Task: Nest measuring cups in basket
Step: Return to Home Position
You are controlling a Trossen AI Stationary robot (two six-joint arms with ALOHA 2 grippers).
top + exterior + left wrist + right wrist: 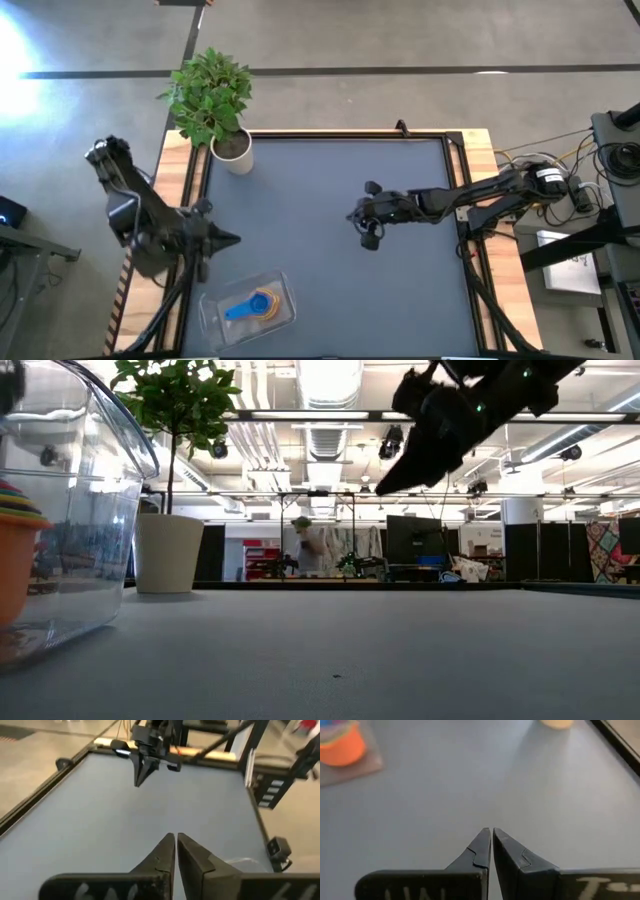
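The clear basket (250, 305) lies on the table near its front left corner; its wall fills the left of the low view (70, 540). Inside it sits a nested stack of measuring cups (258, 306), orange outermost, with a blue handle (238, 311) sticking out; the stack also shows in the low view (15, 560) and in the right wrist view (341, 745). My left gripper (232, 239) is shut and empty at the table's left edge, a little beyond the basket. My right gripper (352, 215) is shut and empty above the table's middle, pointing left.
A white plant pot (233, 150) with a green plant (208, 95) stands at the table's far left corner. A dark frame rail (340, 134) runs round the grey table top. A person (303, 545) stands far back in the room.
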